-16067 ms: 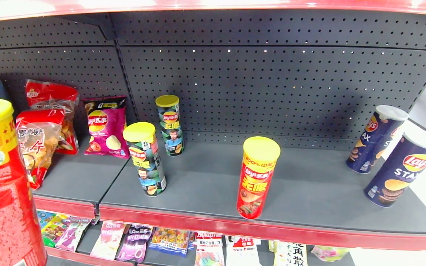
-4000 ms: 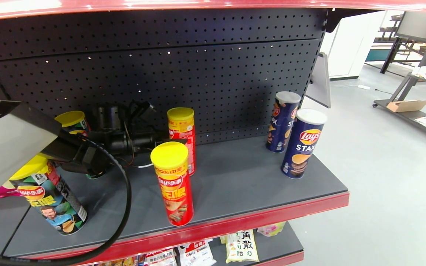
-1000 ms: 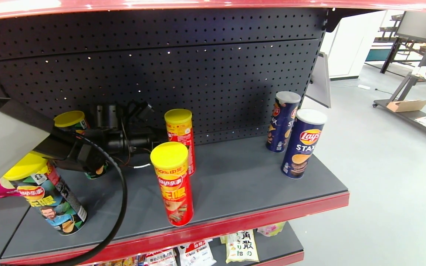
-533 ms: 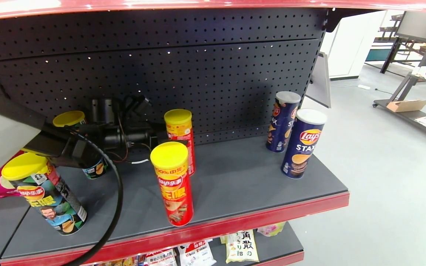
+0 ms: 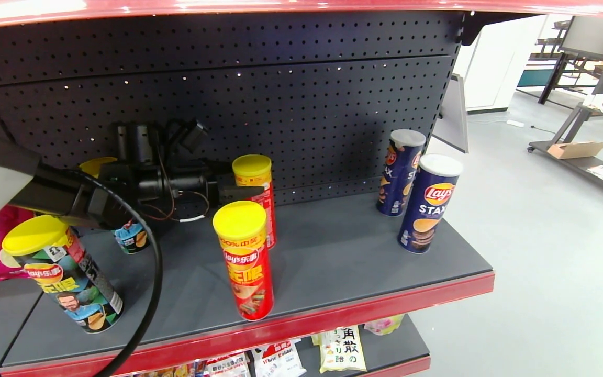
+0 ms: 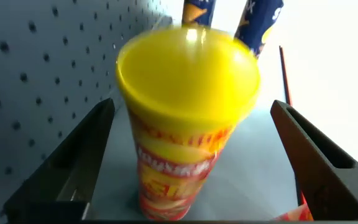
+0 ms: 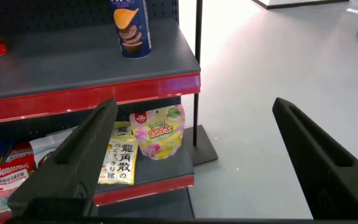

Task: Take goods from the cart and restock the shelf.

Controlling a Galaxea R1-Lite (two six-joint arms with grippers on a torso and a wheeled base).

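Compared with one second ago, the left arm is sitting a little higher over the shelf, and more of the rear green can is showing under it. The left tool is standing apart: its two black fingers are flanking the rear red can, with a gap on each side. This can is standing upright at the back of the shelf, near the perforated metal panel — its long axis is vertical and its yellow plastic lid is pointing up. Six tall round cans are standing on the dark matte board, all upright: two red ones, counting the front red can; two green ones, counting the front green can; and two navy cans with pale lids. The right tool is hanging with its fingers wide apart, low beside the lower shelf — glossy snack bags are lying there.
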